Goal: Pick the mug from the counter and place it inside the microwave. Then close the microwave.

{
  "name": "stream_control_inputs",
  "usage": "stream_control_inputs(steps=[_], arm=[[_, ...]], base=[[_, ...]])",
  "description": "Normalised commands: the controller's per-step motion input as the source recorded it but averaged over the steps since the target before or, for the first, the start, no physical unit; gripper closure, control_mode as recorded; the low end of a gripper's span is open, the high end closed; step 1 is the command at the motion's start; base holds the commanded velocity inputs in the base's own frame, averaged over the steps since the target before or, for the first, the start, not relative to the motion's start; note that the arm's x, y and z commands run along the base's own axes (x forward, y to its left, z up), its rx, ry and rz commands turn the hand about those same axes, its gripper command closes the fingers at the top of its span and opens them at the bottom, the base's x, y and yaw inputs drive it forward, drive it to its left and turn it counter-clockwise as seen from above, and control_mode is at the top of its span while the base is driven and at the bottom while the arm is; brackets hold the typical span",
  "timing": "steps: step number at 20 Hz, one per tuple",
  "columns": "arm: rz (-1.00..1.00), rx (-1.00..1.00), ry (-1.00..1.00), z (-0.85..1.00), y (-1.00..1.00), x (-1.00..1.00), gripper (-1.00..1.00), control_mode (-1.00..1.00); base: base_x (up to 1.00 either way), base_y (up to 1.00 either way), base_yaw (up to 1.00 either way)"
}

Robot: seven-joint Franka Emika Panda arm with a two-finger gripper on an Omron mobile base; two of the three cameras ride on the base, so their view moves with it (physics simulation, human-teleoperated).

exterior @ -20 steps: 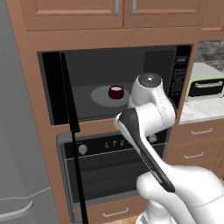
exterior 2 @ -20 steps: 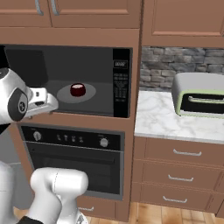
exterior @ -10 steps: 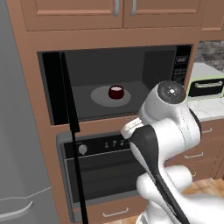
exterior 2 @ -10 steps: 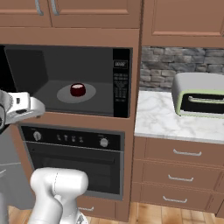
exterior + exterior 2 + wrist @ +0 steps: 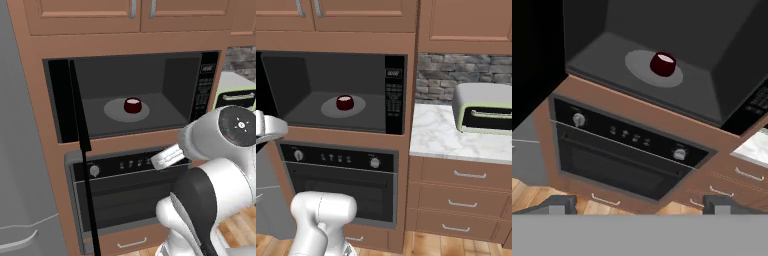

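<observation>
The dark red mug [image 5: 132, 105] [image 5: 344, 102] [image 5: 662, 64] stands upright on the round grey turntable [image 5: 116, 109] inside the microwave [image 5: 394, 95]. The microwave's dark door [image 5: 80, 145] hangs swung out to the left, seen edge-on. My gripper [image 5: 640, 204] is open, its two tips far apart with nothing between them. It hovers outside the cavity, back from the mug and lower, over the wall oven's front. The white marble counter [image 5: 446, 135] lies to the microwave's right.
A black wall oven [image 5: 120, 195] [image 5: 622, 160] with knobs sits under the microwave. A pale green toaster oven [image 5: 483, 107] stands on the counter against the stone backsplash. A grey fridge [image 5: 25, 150] is at the left. Wooden drawers [image 5: 466, 185] run under the counter.
The arm has drawn back out of the microwave opening, toward the base and lower. The mug stays on the turntable, and the gripper has stayed open.
</observation>
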Motion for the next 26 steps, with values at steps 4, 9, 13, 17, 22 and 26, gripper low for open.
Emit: stream_control_inputs(steps=[4,9,13,17,22,26], arm=[[0.0,0.0,-0.16,0.26,0.0,-0.79,-1.0,-1.0],[0.0,0.0,-0.15,0.26,0.0,-0.88,-1.0,-1.0],[0.0,0.0,-0.12,0.34,0.0,-0.83,-1.0,-1.0],[0.0,0.0,-0.13,0.37,0.0,-0.65,-1.0,-1.0],[0.0,0.0,-0.18,0.37,0.0,-0.54,-1.0,-1.0],[0.0,0.0,-0.3,0.27,0.0,-0.36,-1.0,-1.0]], base=[[0.0,0.0,0.0],[0.0,0.0,0.0],[0.0,0.0,0.0],[0.0,0.0,0.0],[0.0,0.0,0.0],[0.0,0.0,0.0]])
